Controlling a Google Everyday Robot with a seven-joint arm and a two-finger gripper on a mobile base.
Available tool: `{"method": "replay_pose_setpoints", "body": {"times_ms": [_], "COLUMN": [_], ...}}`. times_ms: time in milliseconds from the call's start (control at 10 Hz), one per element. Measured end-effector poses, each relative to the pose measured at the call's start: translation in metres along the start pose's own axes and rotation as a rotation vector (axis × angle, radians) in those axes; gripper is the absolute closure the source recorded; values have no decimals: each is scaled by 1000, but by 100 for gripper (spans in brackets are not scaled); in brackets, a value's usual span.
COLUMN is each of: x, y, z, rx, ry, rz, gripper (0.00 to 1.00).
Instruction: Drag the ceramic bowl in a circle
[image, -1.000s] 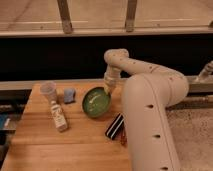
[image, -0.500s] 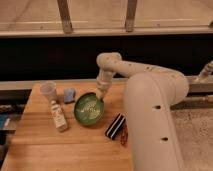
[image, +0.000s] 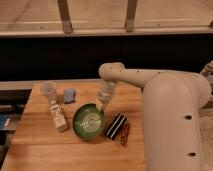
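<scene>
Layout on the table (image: 45, 150), with clock directions taken from the ceramic bowl (image: 89, 121) at centre. Gripper (image: 103, 105): 1 o'clock, at the bowl's rim. Bottle (image: 58, 116): upright at 9 o'clock, just beside. Block (image: 69, 95): 11 o'clock, apart. Cup (image: 48, 91): upright at 10 o'clock, left of the block. Packet (image: 116, 125): 3 o'clock, near the rim. Slim wrapper (image: 125, 133): just beyond the packet, toward 4 o'clock.

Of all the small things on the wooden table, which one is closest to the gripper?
The green ceramic bowl: the gripper meets its upper right rim, while the clear cup and bottle sit apart to the left.
</scene>
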Motion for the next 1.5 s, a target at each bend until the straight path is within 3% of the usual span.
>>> {"method": "replay_pose_setpoints", "body": {"times_ms": [400, 600, 900, 1200, 1400, 1500], "x": [4, -10, -44, -70, -78, -78], "y": [-39, -84, -110, -95, -70, -44], "z": [-13, -29, -44, -37, -28, -21], "rx": [32, 61, 97, 75, 57, 44], "ry": [-12, -18, -24, -24, -16, -11], "rz": [76, 117, 119, 55, -1, -52], "gripper": [100, 100, 100, 100, 100, 100]}}
